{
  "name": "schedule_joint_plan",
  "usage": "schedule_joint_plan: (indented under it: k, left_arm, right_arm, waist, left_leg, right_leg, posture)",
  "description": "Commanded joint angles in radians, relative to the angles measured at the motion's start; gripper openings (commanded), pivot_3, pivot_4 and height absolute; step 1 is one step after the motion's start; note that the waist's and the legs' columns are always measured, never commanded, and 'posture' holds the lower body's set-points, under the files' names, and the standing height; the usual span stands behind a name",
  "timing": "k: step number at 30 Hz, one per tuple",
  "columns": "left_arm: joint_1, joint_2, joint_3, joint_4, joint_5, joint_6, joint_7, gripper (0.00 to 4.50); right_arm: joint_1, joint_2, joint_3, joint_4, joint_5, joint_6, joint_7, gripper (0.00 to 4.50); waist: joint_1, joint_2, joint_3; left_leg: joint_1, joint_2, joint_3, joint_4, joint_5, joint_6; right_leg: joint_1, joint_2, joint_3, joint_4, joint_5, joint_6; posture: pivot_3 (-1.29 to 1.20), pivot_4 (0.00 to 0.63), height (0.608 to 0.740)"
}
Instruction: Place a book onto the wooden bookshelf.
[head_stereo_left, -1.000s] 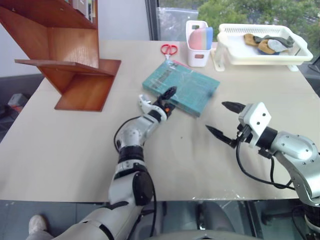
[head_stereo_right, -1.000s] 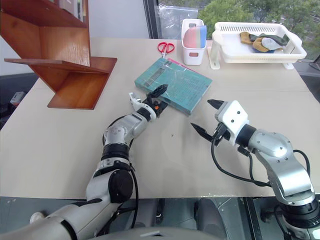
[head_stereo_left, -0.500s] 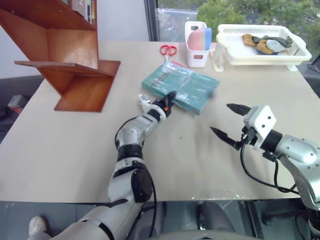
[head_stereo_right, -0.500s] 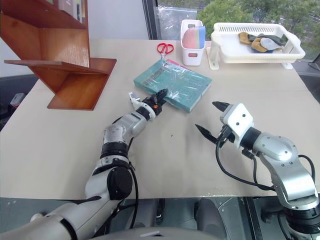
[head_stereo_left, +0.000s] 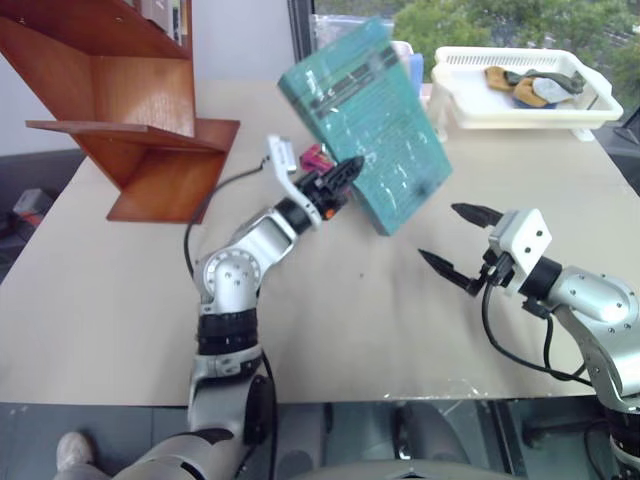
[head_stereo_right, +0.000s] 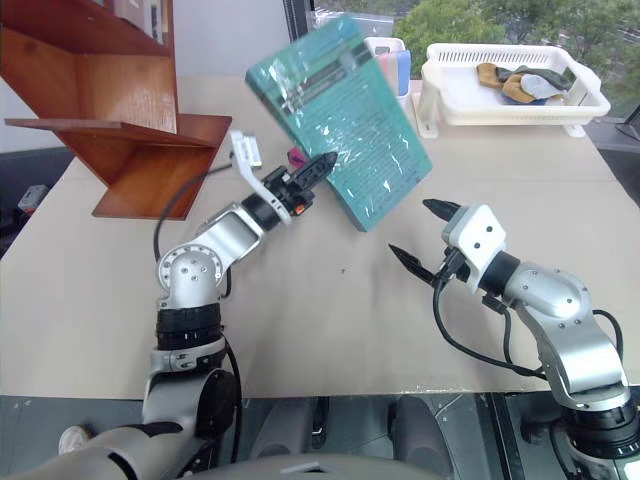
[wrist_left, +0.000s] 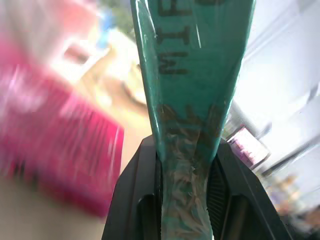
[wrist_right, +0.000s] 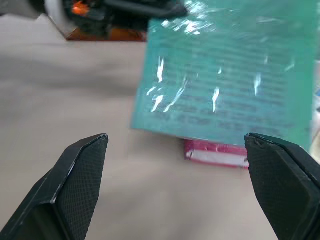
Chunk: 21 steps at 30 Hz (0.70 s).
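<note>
The teal book (head_stereo_left: 372, 115) hangs tilted above the table, its cover facing me. My left gripper (head_stereo_left: 347, 172) is shut on its lower left edge. In the left wrist view the two black fingers (wrist_left: 135, 200) press on either side of the wrapped book (wrist_left: 192, 90). The wooden bookshelf (head_stereo_left: 150, 130) stands at the table's far left, apart from the book. My right gripper (head_stereo_left: 438, 233) hovers open and empty to the right of the book and lower than it. In the right wrist view the book (wrist_right: 225, 75) lies ahead of the open right gripper (wrist_right: 176, 137).
A small pink book (head_stereo_left: 314, 157) lies on the table under the lifted one. A white basket tray (head_stereo_left: 520, 112) with cloths sits at the far right. A white holder (head_stereo_right: 395, 62) stands behind the book. The near half of the table (head_stereo_left: 120, 300) is bare.
My left gripper closed on the book's edge, then rose and rolled, lifting the book off the table and tipping it up. The pink book underneath came into view. The right arm stayed put.
</note>
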Motion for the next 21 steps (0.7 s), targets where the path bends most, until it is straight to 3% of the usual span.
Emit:
schedule_joint_plan:
  k: [1, 6, 11, 16, 21]
  left_arm:
    - [-0.005, 0.16, -0.099, -0.038, 0.176, -0.196, -0.252, 0.66]
    - [0.009, 0.374, -0.036, 0.08, 0.239, -0.367, -0.518, 0.66]
    - [-0.094, 0.469, 0.026, 0.183, 0.309, -0.508, -0.569, 0.66]
    - [-0.225, 0.586, -0.019, 0.281, 0.555, -0.894, -0.615, 0.66]
    - [-0.334, 0.68, -0.061, 0.312, 0.653, -1.046, -0.701, 0.66]
  right_arm:
    - [-0.029, 0.009, 0.008, 0.016, -0.004, -0.041, 0.011, 4.5]
    - [-0.056, 0.023, 0.032, 0.058, -0.019, -0.076, 0.023, 4.5]
    - [-0.071, 0.037, 0.043, 0.086, -0.034, -0.103, 0.024, 4.5]
    - [-0.09, 0.045, 0.05, 0.119, -0.041, -0.131, 0.034, 4.5]
    - [-0.127, 0.061, 0.059, 0.163, -0.053, -0.173, 0.04, 4.5]
  waist:
    - [-0.01, 0.001, 0.0]
    - [-0.018, 0.001, 0.002]
    - [-0.01, -0.002, 0.006]
    - [-0.005, -0.006, 0.008]
    - [-0.004, -0.005, 0.009]
  left_leg:
    - [0.0, 0.0, 0.0, -0.001, 0.0, 0.0]
    - [0.0, 0.001, 0.002, -0.003, 0.0, 0.0]
    - [-0.001, 0.001, 0.001, -0.002, 0.0, 0.001]
    - [-0.002, 0.001, 0.002, -0.001, -0.001, 0.001]
    - [-0.003, 0.001, 0.002, -0.002, -0.001, 0.001]
  right_leg:
    - [0.0, 0.0, 0.0, 0.0, 0.0, 0.0]
    - [-0.001, 0.0, 0.001, -0.003, 0.0, 0.0]
    - [-0.001, 0.0, 0.0, -0.003, 0.0, 0.0]
    - [-0.001, 0.0, -0.001, -0.004, 0.0, 0.0]
    - [-0.001, 0.0, -0.001, -0.004, 0.0, 0.0]
  posture:
    - [0.0, 0.15, 0.74]
    - [0.0, 0.15, 0.74]
    - [0.0, 0.15, 0.74]
    - [0.0, 0.15, 0.74]
    - [0.0, 0.15, 0.74]
